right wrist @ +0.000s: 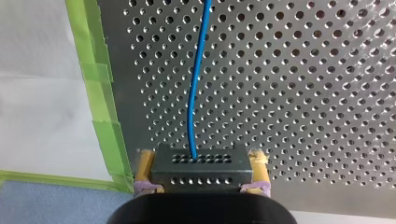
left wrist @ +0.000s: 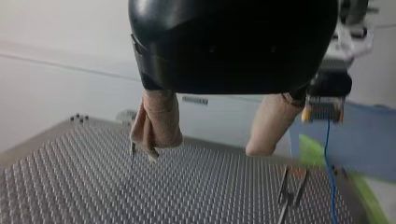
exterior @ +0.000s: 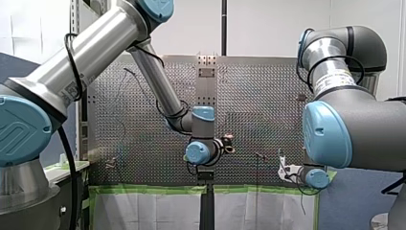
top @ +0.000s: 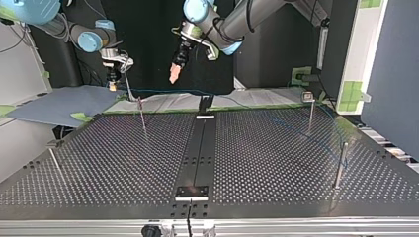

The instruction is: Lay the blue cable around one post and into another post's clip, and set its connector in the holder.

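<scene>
Your left arm (exterior: 153, 81) reaches to the middle; its gripper (left wrist: 205, 147) points downward, beige fingers (left wrist: 159, 121) spread apart, nothing between them. Your right gripper (right wrist: 202, 158), low at the near right, has its yellow pads (right wrist: 145, 163) clamped on the connector (right wrist: 200, 176).

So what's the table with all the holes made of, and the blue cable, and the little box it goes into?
The table looks like metal: grey, dully shiny, with punched rows of holes. The blue cable seems plastic-coated: smooth, evenly coloured, bending softly. The little box, the connector, looks like dark grey metal or hard plastic; I can't tell which.
</scene>
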### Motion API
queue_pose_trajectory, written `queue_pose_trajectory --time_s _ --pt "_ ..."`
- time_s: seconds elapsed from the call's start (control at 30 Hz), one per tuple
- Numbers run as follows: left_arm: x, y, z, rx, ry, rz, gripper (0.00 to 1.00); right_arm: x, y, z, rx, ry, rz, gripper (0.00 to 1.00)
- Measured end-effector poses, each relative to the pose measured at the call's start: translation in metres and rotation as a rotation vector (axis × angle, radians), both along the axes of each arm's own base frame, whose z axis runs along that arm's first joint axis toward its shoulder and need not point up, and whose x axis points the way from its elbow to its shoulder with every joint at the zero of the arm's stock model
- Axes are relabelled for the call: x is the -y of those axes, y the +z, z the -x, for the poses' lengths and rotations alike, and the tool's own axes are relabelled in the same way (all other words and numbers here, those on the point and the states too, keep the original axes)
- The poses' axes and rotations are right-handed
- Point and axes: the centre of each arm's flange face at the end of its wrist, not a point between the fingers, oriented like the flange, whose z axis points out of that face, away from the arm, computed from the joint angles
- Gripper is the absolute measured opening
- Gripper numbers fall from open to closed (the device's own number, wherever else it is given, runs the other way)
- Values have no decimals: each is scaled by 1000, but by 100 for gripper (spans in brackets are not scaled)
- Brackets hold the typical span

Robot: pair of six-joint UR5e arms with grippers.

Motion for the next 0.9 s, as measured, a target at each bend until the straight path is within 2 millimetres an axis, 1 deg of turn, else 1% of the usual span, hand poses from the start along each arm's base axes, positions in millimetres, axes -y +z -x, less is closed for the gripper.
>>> queue_pose_trajectory --time_s 0.13,0.47,0.9 --pt "-2 -12 -22 -15 15 -14 100 0 0 -2 1 7 3 0" --pt "12 -47 -36 -77 -22 -66 100 0 1 -3 4 9 8 0" --pt "31 -93 -75 -68 -5 -56 100 1 2 -8 -7 18 21 0"
